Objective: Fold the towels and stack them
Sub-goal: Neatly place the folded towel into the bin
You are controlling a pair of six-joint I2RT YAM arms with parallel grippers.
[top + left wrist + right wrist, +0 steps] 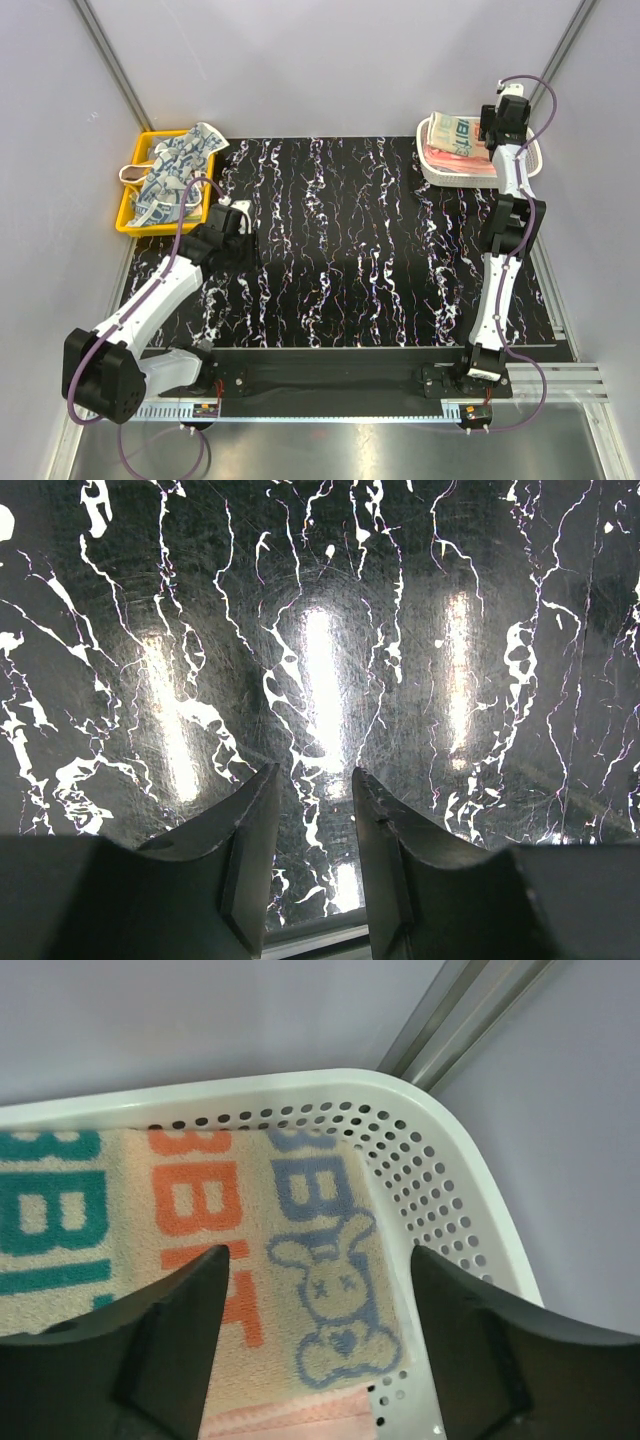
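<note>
Right end effector (318, 1256) spread above cream lettered towel (190, 1195) in basket (452, 1172), arm outstretched; left end effector (315, 772) half-spread over table (480, 660).

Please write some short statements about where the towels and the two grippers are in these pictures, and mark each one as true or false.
1. The cream lettered towel lies in the white basket. True.
2. The right gripper has its jaws shut on that towel. False: the jaws stand open above it, holding nothing.
3. The yellow tray is empty. False: blue-white patterned towels lie in it.
4. The left gripper holds nothing, above the black marbled table. True.
</note>
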